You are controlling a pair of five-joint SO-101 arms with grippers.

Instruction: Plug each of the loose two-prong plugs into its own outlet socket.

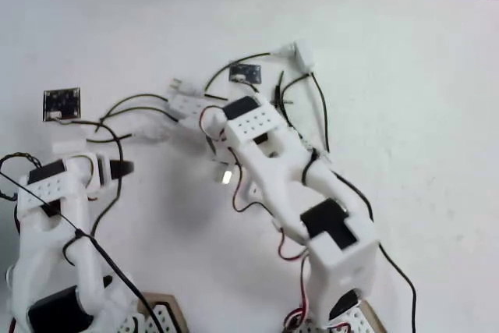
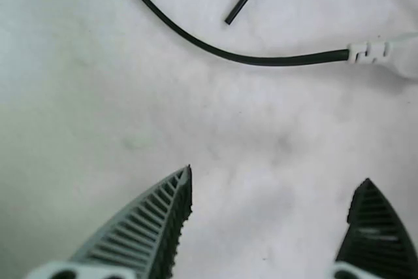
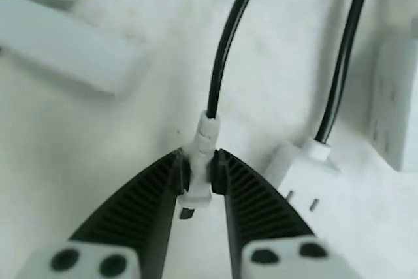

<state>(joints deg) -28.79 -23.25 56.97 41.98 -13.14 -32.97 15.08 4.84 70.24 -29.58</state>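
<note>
you are working over a white tabletop point(image 1: 421, 115) that is carrying a tangle of cords and white blocks between the two arms. the right arm point(image 1: 312, 193) is stretching in toward the middle of that tangle, and the left arm point(image 1: 54, 216) is sitting off to its side, well apart from it.

an outlet block point(image 3: 395, 109) is lying just beside a second plug point(image 3: 297, 174), and both are resting near your right claw point(image 3: 199, 158). that claw is pinching a white plug point(image 3: 206, 129) by its narrow neck, right where its black cord point(image 3: 228, 37) is leaving it; i cannot tell which way its prongs are pointing. your left claw point(image 2: 277, 174) is hanging spread wide over bare tabletop, holding nothing, with another plug end point(image 2: 379, 51) lying near it.

what is worrying me: you are gripping a thin, rounded neck, so the plug is likely to be twisting or slipping once you are pushing it against a socket. the outlet block is resting loose with nothing bracing it, so it could be sliding away under that push. the neighbouring cords are lying close, and dragging yours could be snagging them.
</note>
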